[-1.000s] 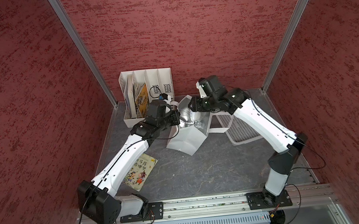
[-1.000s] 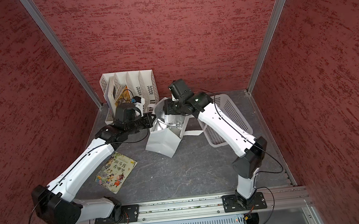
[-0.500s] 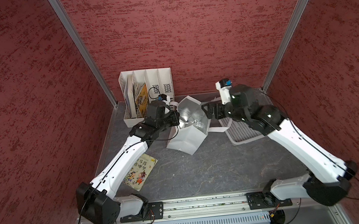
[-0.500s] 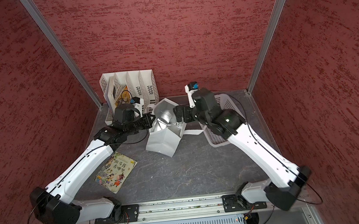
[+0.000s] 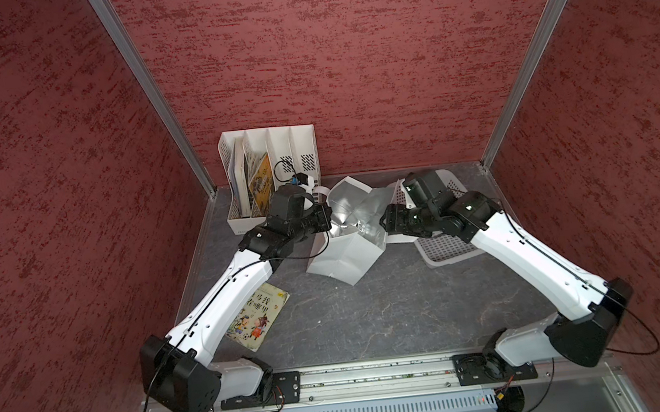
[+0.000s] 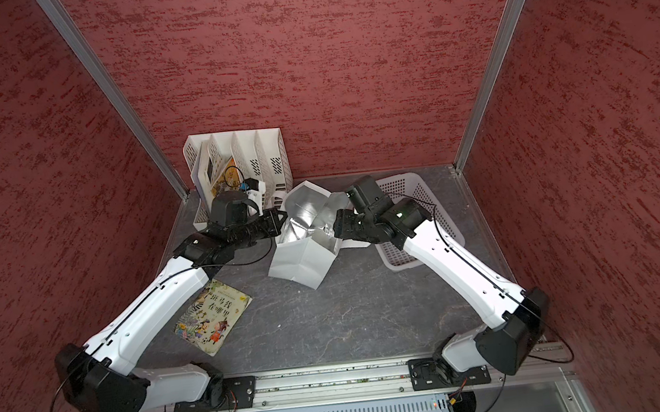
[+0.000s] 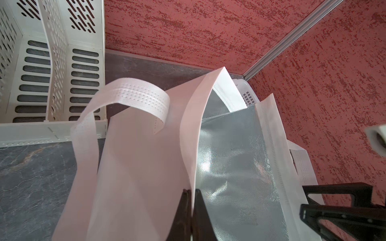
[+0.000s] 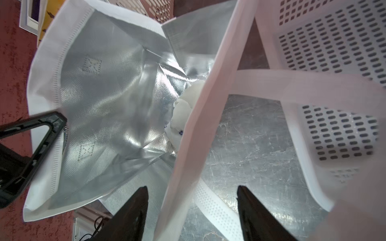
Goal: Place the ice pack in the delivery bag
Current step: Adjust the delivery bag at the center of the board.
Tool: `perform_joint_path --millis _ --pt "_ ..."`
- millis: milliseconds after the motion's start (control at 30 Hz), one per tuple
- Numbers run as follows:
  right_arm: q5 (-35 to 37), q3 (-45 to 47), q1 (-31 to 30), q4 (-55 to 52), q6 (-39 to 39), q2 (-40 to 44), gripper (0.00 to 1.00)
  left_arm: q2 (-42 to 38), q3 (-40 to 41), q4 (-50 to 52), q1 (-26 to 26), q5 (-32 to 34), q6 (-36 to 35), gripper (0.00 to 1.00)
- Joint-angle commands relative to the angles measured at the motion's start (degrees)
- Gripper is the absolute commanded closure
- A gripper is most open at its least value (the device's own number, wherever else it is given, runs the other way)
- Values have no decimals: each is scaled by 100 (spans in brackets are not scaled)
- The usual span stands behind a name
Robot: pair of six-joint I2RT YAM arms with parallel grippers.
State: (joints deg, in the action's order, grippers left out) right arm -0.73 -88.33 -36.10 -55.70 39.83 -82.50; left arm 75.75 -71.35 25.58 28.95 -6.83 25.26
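Only the right wrist view looked down into the bag (image 8: pixel 100 100). There the ice pack (image 8: pixel 183 108) lay on the foil bottom, a white lump with a bit of blue print, half hidden behind the bag's near wall. In both top views the bag's mouth showed only crumpled foil, and the pack could not be made out.

The left wrist view alone showed the left tool (image 7: pixel 192 191) closed on the bag's rim, its two black fingers pinching the white wall with foil on one side and a loop handle (image 7: pixel 133 94) on the other. The right wrist view showed the right tool (image 8: pixel 192 187) open. Its fingers were well apart, one on either side of the bag's near wall and gripping nothing.

The top views gave the wider layout: the rack (image 5: pixel 267 138) behind and left of the bag, the basket (image 5: pixel 446 255) just beside it on the right, and a book (image 5: pixel 258 315) on the table (image 5: pixel 394 313) in front of it to the left.

Both arms rose from the rail in front of the bag with elbows out and forearms converging. The left tool (image 5: pixel 327 220) was at the bag's left rim — the right tool (image 5: pixel 384 224) was at its right rim, with the wrist over the basket.
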Motion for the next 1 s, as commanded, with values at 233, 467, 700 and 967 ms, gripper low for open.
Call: perform_joint_path --millis 233,467,700,967 --pt "777 -698 -84 -747 -559 -500 83 -493 214 -80 33 165 106 100" --pt "310 -1503 397 -814 -1950 -1034 100 -1308 524 402 29 -952 -28 100" --pt "-1867 -1748 550 -280 -5283 -1521 100 -1943 699 545 530 -2309 10 63" --pt "-2106 -1664 586 492 -8205 -1489 100 -3168 182 1495 876 -20 -1706 26"
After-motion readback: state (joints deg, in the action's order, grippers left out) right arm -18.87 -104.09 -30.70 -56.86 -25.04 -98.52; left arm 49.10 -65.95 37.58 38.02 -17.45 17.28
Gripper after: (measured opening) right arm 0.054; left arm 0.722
